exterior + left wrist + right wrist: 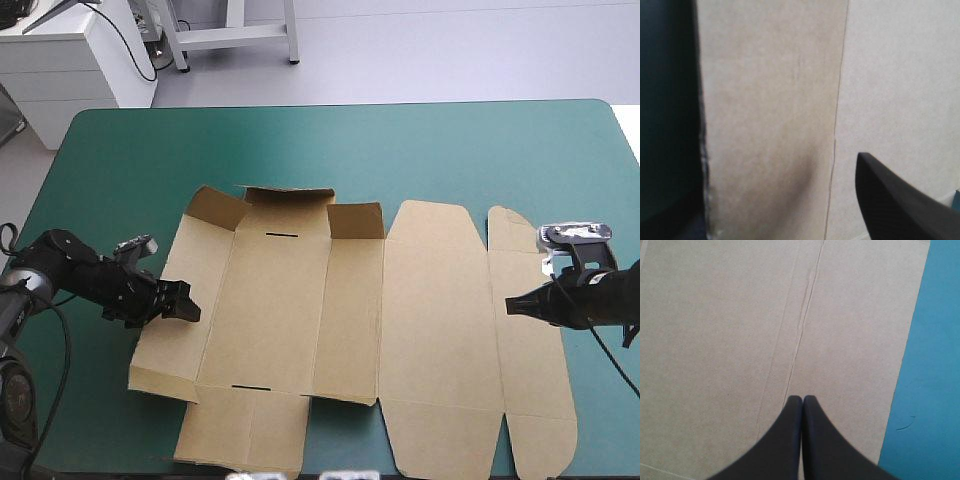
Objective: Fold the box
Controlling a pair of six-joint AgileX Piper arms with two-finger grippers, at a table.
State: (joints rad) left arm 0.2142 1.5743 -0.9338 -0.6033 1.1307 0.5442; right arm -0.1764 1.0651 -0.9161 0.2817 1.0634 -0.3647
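The brown box [350, 300] lies as a cut sheet on the teal-green cover [400, 150]. Its left wall and the far flaps stand raised; the right panels lie flat. My left gripper [185, 303] is at the raised left wall. In the left wrist view one black finger [900, 200] stands wide on the inner side, over the box floor [900, 75]. The wall [770, 125] rises where the other finger would show and hides it. My right gripper [512, 305] is shut, its tip [802, 399] over the flat right panel [740, 340] near a crease, holding nothing.
Bare teal-green cover [930, 365] runs along the sheet's edge beside my right gripper. The sheet's near flaps reach close to the table's front edge [340, 470]. White cabinets [70, 60] stand beyond the far left corner.
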